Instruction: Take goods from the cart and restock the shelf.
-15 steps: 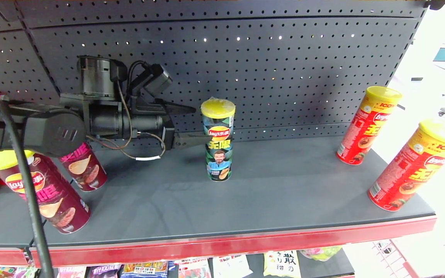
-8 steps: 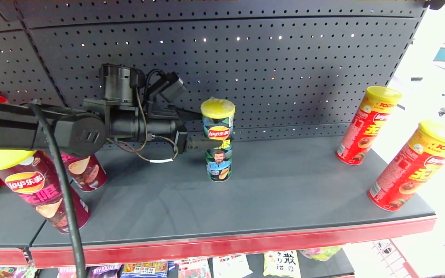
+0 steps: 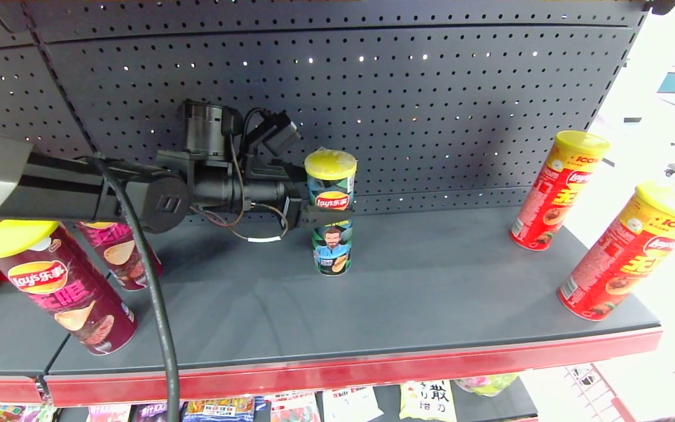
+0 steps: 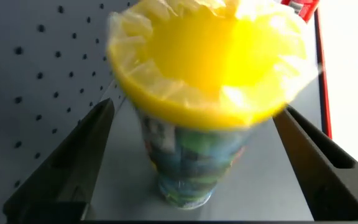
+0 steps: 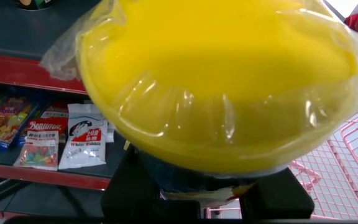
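A green chip can (image 3: 333, 249) with a yellow lid stands upright mid-shelf, near the pegboard. My left gripper (image 3: 331, 206) comes in from the left at the can's upper half, open, with one finger in front of the can and one behind it. In the left wrist view the can (image 4: 194, 162) sits between the two spread fingers (image 4: 73, 168), with gaps on both sides. My right gripper (image 5: 204, 193) is shut on a second chip can (image 5: 222, 81), whose yellow plastic-wrapped lid sits close to the right wrist camera.
Two red chip cans (image 3: 557, 187) (image 3: 624, 252) stand at the shelf's right end. Two maroon cans (image 3: 62, 287) (image 3: 120, 252) stand at the left. The shelf has a red front lip (image 3: 349, 369). Snack bags (image 5: 86, 143) lie on the lower shelf. A pink wire cart (image 5: 353, 168) is nearby.
My left arm has slid to the right along the shelf, and its open fingers now straddle the green can. The can has not moved.
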